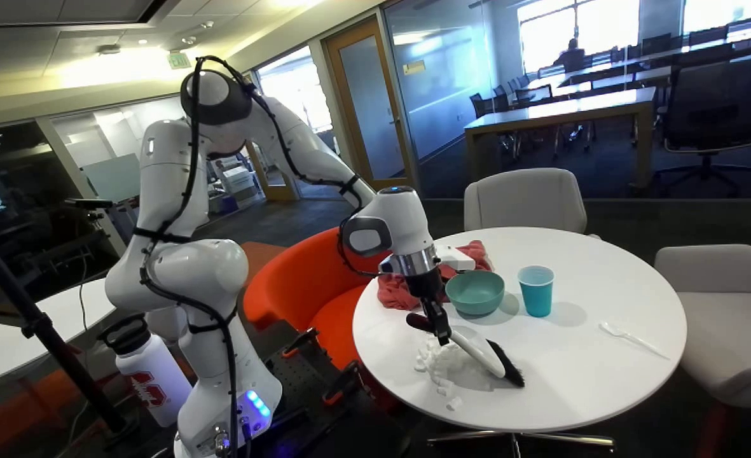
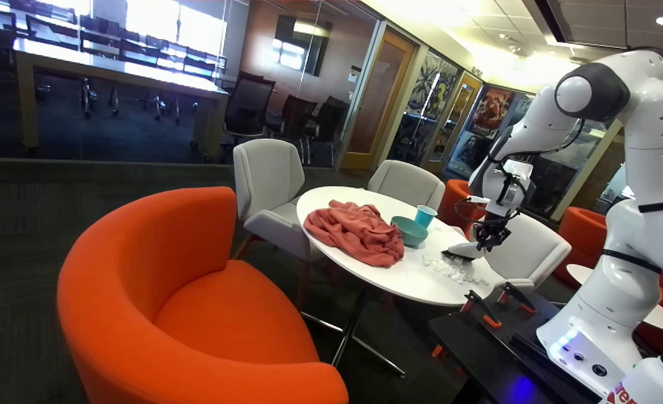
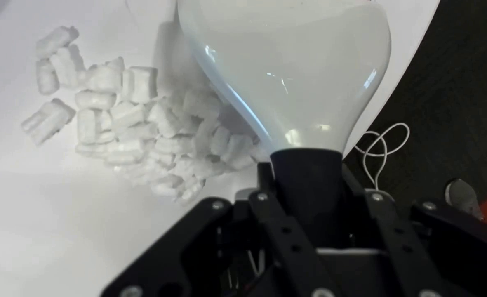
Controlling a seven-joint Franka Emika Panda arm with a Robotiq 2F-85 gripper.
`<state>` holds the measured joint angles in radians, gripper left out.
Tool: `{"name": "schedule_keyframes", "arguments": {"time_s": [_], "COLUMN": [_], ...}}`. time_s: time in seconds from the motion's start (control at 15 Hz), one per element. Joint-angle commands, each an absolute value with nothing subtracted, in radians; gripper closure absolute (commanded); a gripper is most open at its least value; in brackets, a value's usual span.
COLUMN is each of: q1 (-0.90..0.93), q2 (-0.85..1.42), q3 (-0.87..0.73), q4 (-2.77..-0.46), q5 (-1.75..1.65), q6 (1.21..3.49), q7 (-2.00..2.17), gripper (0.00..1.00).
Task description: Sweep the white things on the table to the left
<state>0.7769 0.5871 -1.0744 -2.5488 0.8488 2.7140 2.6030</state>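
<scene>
A loose scatter of many small white pieces (image 1: 439, 366) lies on the round white table (image 1: 578, 394); the pieces also show in an exterior view (image 2: 449, 268) and in the wrist view (image 3: 132, 128). My gripper (image 1: 440, 332) is shut on the black handle of a white brush (image 1: 477, 351) with black bristles. In the wrist view the gripper (image 3: 306, 177) has a finger on each side of the handle, and the white brush body (image 3: 297, 74) reaches away, with the pieces to its left. The bristles appear down at the table beside the pieces; in the wrist view they are hidden.
A green bowl (image 1: 475, 292) and a blue cup (image 1: 536, 291) stand behind the brush. A red cloth (image 2: 359, 233) lies beside the bowl. A clear plastic utensil (image 1: 633, 339) lies near the table's edge. An orange chair (image 2: 207, 303) and grey chairs surround the table.
</scene>
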Motion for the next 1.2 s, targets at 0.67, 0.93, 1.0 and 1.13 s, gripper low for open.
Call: {"name": "schedule_keyframes", "arguments": {"time_s": [0.67,0.93,1.0,1.13], "q1": [1.34,1.394,1.39,1.331], "q2": [0.63,0.589,0.582,0.554], "q3": [-1.48,-1.588,-1.598,-1.586], "q4": [-2.72,-2.723,-2.717,-2.69], "q5": [1.019,1.045,1.067,1.12], "q6": [2.528,2.736,2.789,2.894], "q7": [2.603,2.575,2.56,2.545], "gripper": [0.86,0.86,0.86,0.86]}}
